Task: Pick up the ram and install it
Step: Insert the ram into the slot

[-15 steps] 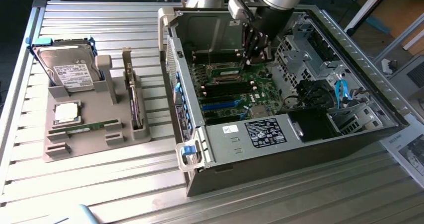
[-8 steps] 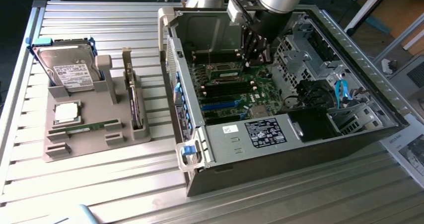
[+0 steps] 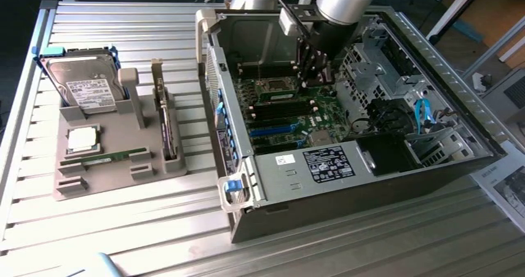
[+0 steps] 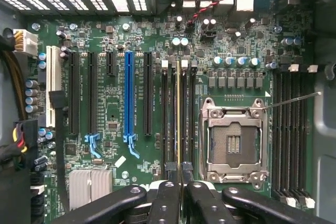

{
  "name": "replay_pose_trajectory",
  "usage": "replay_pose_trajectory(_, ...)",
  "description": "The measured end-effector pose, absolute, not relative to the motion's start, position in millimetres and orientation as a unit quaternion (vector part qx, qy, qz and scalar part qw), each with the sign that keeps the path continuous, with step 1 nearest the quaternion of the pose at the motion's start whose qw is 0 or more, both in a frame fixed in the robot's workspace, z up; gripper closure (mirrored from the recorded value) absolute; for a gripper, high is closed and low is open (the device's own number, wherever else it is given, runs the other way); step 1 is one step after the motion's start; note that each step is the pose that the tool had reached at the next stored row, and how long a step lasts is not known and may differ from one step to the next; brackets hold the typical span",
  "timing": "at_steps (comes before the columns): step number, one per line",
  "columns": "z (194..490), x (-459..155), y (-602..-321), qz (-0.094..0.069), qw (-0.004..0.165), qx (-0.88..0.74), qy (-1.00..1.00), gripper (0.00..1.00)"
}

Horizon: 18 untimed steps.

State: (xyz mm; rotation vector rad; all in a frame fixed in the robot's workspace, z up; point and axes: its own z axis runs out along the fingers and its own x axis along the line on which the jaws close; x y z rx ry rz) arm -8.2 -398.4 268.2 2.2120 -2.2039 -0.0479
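Observation:
My gripper (image 3: 316, 74) is reaching down into the open computer case (image 3: 246, 185), over the motherboard (image 3: 287, 114). In the wrist view my gripper (image 4: 179, 176) is shut on the ram (image 4: 179, 119), which I see edge-on as a thin yellowish-green line. The ram runs along the black memory slots (image 4: 170, 114) just beside the empty silver processor socket (image 4: 233, 140). I cannot tell whether its lower edge touches a slot.
A grey tray (image 3: 74, 188) at the exterior view's left holds a silver hard drive (image 3: 86, 86), a square processor (image 3: 82, 139), another green stick (image 3: 107, 160) and an upright card (image 3: 168, 129). Inside the case are drive cages (image 3: 377, 74) and cables (image 3: 422, 114). More memory slots (image 4: 291, 129) lie past the socket.

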Motion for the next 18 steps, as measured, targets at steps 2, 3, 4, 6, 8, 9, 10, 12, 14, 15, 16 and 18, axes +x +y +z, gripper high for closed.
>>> replay_pose_trajectory(2,261,-8,-398,-0.015,0.009,0.708,-0.706,0.88)
replay_pose_trajectory(3,259,-8,-398,-0.015,0.009,0.708,-0.706,0.88)
replay_pose_trajectory(4,257,-8,-398,-0.015,0.009,0.708,-0.706,0.88)
replay_pose_trajectory(6,255,-8,-398,-0.015,0.009,0.708,-0.706,0.88)
replay_pose_trajectory(8,255,-8,-398,-0.015,0.009,0.708,-0.706,0.88)
replay_pose_trajectory(9,255,-8,-398,-0.015,0.009,0.708,-0.706,0.88)
replay_pose_trajectory(10,255,-8,-398,-0.015,0.009,0.708,-0.706,0.88)
replay_pose_trajectory(12,255,-8,-400,-0.015,0.009,0.708,-0.706,0.88)
replay_pose_trajectory(14,255,-8,-401,-0.015,0.009,0.708,-0.706,0.88)
replay_pose_trajectory(15,255,-8,-402,-0.015,0.009,0.708,-0.706,0.88)
replay_pose_trajectory(16,255,-8,-402,-0.015,0.009,0.708,-0.706,0.88)
replay_pose_trajectory(18,255,-8,-402,-0.015,0.009,0.708,-0.706,0.88)
